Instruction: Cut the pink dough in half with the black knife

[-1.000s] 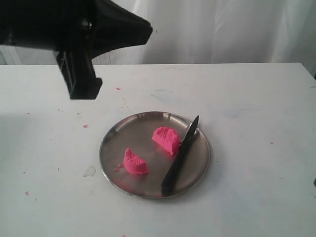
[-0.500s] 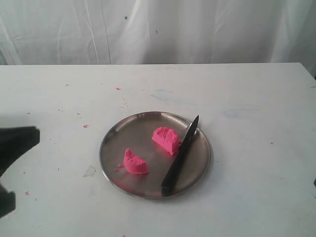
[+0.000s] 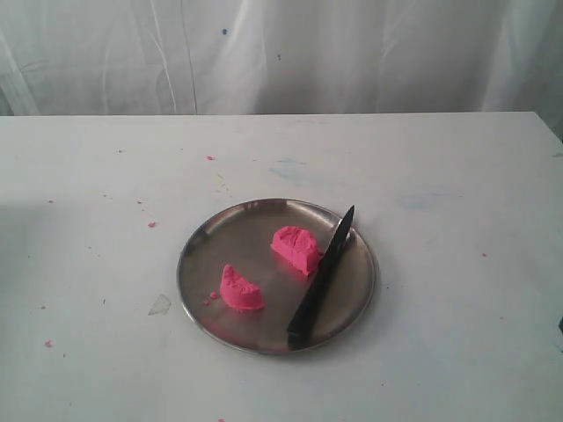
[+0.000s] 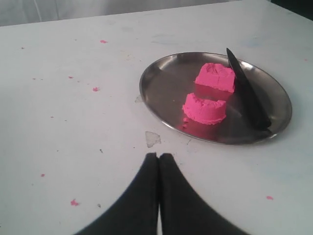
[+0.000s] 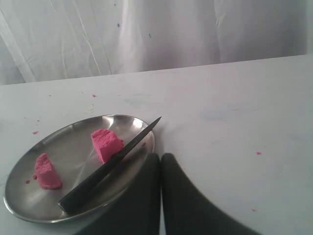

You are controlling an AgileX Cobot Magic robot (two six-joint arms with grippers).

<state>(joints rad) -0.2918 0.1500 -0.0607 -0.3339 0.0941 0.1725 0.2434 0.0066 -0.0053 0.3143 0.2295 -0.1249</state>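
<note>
The pink dough lies in two separate half-lumps on the steel plate (image 3: 202, 230): one (image 3: 296, 248) near the middle, the other (image 3: 240, 290) toward the front left. The black knife (image 3: 321, 279) rests across the plate's right side, blade tip on the far rim, beside the middle lump. Neither arm shows in the exterior view. My left gripper (image 4: 159, 155) is shut and empty over bare table, short of the plate (image 4: 161, 78), dough lumps (image 4: 204, 108) (image 4: 215, 77) and knife (image 4: 247, 93). My right gripper (image 5: 160, 156) is shut and empty beside the plate (image 5: 63, 134), near the knife (image 5: 110, 164).
Tiny pink crumbs (image 3: 151, 224) dot the white table (image 3: 457, 176), mostly left of the plate. A small pale scrap (image 3: 160, 305) lies just off the plate's left rim. A white curtain (image 3: 352, 53) hangs behind the table's far edge.
The left arm, which hung over the far left of the table, dropped to the left edge and then left the exterior view. Dough, knife and plate have not moved.
</note>
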